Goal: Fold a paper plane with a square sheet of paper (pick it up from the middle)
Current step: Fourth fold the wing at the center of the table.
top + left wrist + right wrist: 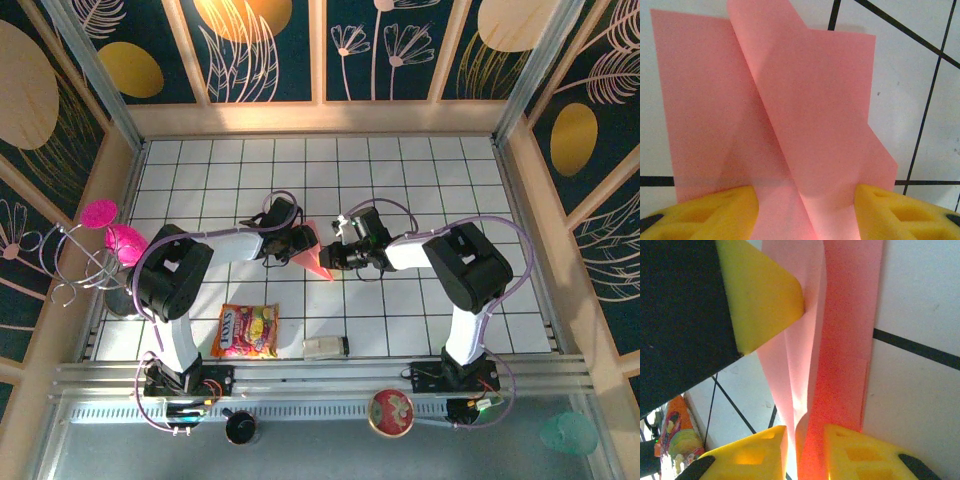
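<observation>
Top view: both arms reached in to the middle of the tiled worktop [420, 170], with the left tool [297, 243] and right tool [335, 258] nose to nose on the pink paper [314, 260]. It was part-folded to a point aimed at the near edge, not a plane yet. My read is one side steadied it while the other worked the crease. The snack packet [245, 331] lay well clear, near the left base.

Left wrist: the left tool [805, 200] had its pads [715, 215] apart, with the paper [805, 100] running through the gap. One flap was lifted and curled over the flat layer on the tiles. It looked like a loose bracket, there to keep the sheet from sliding, not a hard pinch.

Right wrist: the right tool [805, 432] had its pads [865, 455] almost together on the raised ridge of the paper [845, 340], closing on the fold line. The left tool's pad [760, 295] pressed against the same ridge further along. Probably a centre crease being set; the fold was soft and not flattened.
</observation>
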Motion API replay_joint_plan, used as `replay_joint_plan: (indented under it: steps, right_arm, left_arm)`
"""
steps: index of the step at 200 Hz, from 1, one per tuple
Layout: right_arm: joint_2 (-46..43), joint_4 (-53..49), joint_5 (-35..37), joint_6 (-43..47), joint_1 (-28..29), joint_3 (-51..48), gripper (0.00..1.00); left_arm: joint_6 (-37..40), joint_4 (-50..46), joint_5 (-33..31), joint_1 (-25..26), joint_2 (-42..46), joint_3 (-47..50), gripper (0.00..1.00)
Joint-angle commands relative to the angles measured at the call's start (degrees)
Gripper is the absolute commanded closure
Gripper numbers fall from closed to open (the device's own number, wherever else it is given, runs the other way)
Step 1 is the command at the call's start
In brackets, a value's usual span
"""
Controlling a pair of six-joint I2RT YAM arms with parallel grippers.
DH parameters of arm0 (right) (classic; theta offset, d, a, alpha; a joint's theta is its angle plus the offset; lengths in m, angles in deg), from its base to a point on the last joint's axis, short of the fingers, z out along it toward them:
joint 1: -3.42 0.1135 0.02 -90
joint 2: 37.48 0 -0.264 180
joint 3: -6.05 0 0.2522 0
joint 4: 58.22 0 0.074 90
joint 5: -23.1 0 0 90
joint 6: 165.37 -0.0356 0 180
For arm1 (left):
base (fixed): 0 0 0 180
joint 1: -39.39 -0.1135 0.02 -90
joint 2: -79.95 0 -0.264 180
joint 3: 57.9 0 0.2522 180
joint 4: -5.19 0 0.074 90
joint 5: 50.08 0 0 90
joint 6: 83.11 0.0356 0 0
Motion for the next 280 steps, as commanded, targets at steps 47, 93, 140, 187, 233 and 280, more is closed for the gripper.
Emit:
replay_joint_plan:
  steps: [47, 93, 140, 187, 233, 280]
  right_arm:
    - [1.1, 1.3, -2.4, 3.8, -0.3, -0.3, 0.83]
    - [2.1, 5.0, -7.0, 2.1, -1.4, -1.6, 0.89]
    - [3.0, 7.9, -9.3, 0.2, -2.5, -2.7, 0.94]
    - [4.0, 12.1, -13.9, -3.6, -2.8, -3.6, 0.99]
    - [5.7, 17.4, -18.3, -9.8, -5.0, -4.7, 1.00]
    - [7.1, 17.8, -19.6, -11.9, -5.4, -4.6, 1.00]
  left_arm:
    - [-0.2, -9.3, -5.1, -0.9, -5.9, 3.4, 0.43]
    - [-0.1, -9.2, -4.9, -0.9, -5.1, 3.4, 0.43]
    - [0.0, -9.3, -4.9, -1.0, -4.3, 3.1, 0.43]
    - [1.1, -9.8, -4.8, -0.9, -2.4, 0.8, 0.41]
    - [2.2, -7.3, -3.8, -0.9, 2.8, -2.4, 0.37]
    - [3.1, -1.2, -0.6, -1.0, 8.0, -1.8, 0.32]
